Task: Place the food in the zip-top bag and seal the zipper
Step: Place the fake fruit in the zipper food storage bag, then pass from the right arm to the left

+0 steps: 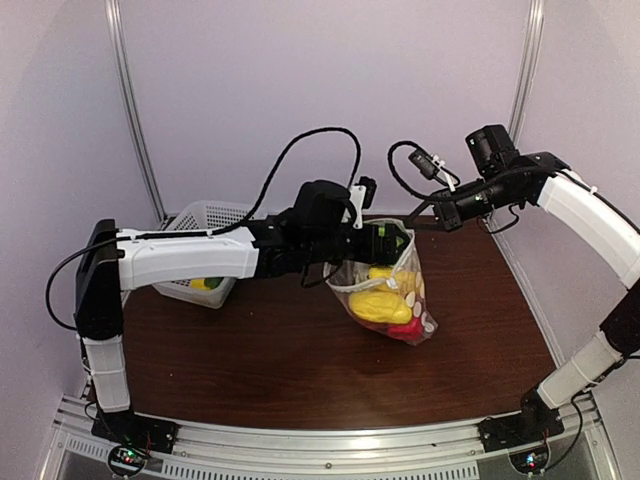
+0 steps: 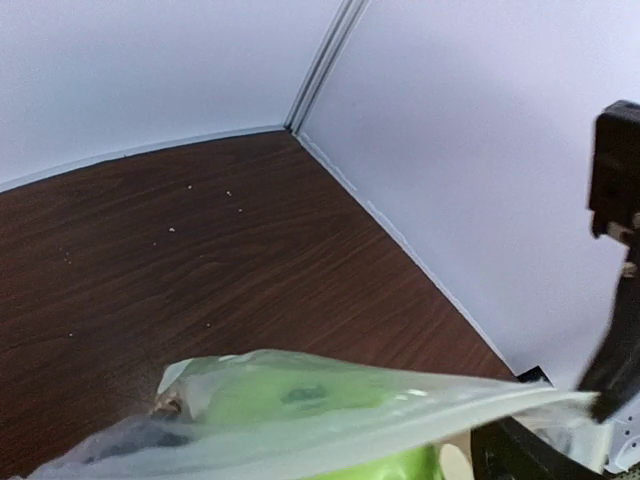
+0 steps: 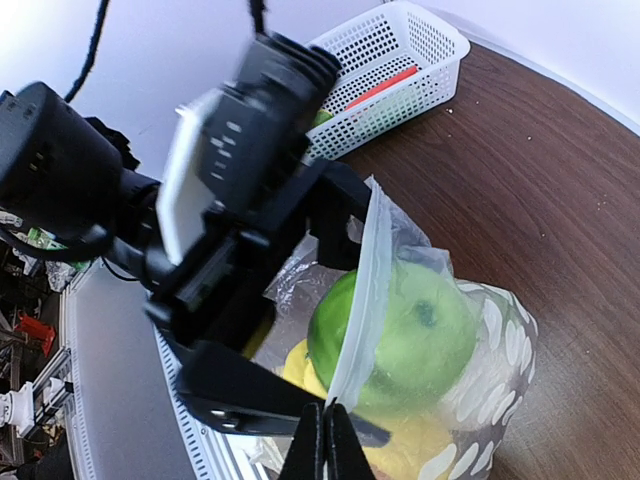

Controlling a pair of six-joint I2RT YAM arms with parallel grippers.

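The zip-top bag (image 1: 392, 295), clear with white dots, hangs over the table. Inside it I see food: a green apple (image 3: 410, 335), yellow pieces (image 1: 380, 305) and a red piece (image 1: 405, 330). The right gripper (image 3: 328, 418) is shut on one end of the zipper (image 3: 365, 290), holding the mouth edge up. The left gripper (image 1: 390, 243) is open, its black fingers (image 3: 255, 400) reaching into the bag's mouth without pinching it. In the left wrist view the zipper (image 2: 400, 400) runs across the bottom, over the apple (image 2: 290, 395).
A white mesh basket (image 1: 205, 218) stands at the back left, with a yellow-green piece (image 1: 205, 284) and a red piece (image 3: 385, 88) in it. Pale walls close in the brown table (image 1: 270, 370) at the back and right. The two arms nearly meet above the bag.
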